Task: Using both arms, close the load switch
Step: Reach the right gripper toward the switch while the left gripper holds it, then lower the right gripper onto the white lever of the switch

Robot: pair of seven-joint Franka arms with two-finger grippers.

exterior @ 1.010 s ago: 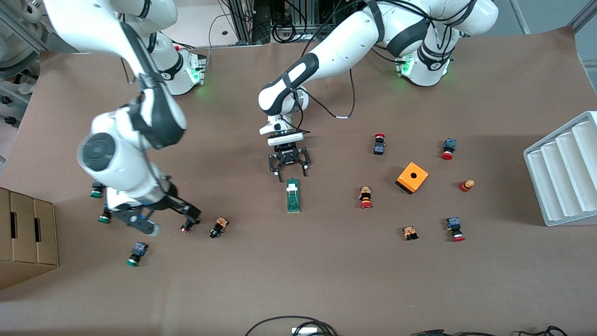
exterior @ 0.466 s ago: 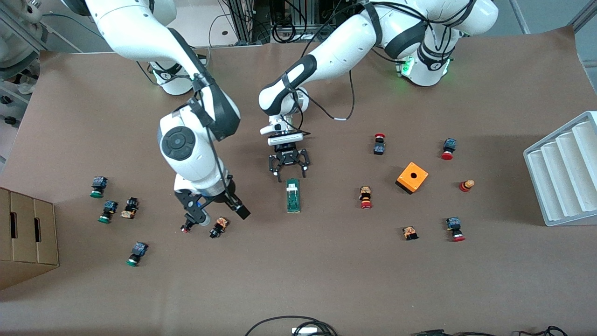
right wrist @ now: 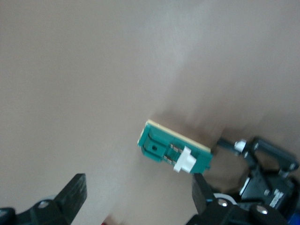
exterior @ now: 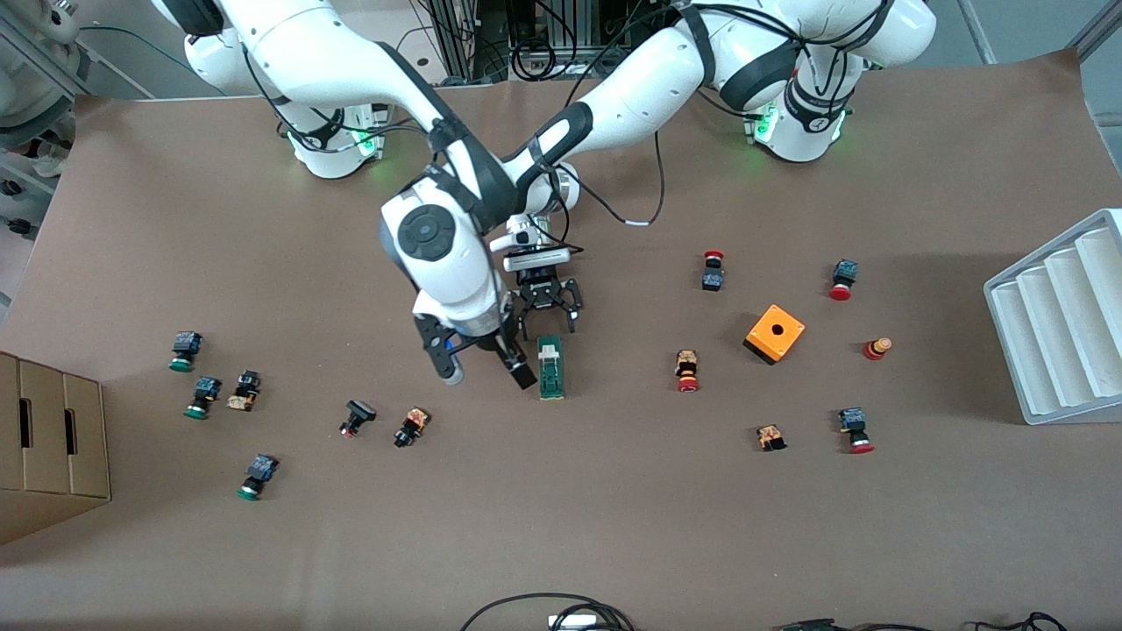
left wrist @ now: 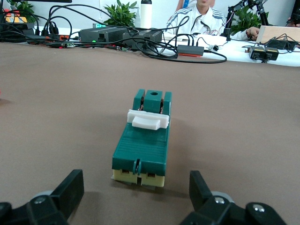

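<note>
The load switch (exterior: 550, 366), a narrow green bar with a white block near one end, lies on the brown table. It shows in the left wrist view (left wrist: 143, 140) and the right wrist view (right wrist: 174, 149). My left gripper (exterior: 544, 322) is open and empty, low at the switch's end that is farther from the front camera, its fingers (left wrist: 70, 187) spread either side. My right gripper (exterior: 480, 361) is open and empty over the table beside the switch, toward the right arm's end. Its fingers (exterior: 522, 375) are well above the switch.
An orange box with a hole (exterior: 775, 333) and several red-capped buttons lie toward the left arm's end. Several green-capped and black buttons lie toward the right arm's end, most of them nearer the front camera than my right gripper. A white rack (exterior: 1056, 317) and a cardboard box (exterior: 48, 438) stand at the table's ends.
My right arm has swung from the buttons at its end of the table across to the load switch. My left gripper has stayed put at the switch's end.
</note>
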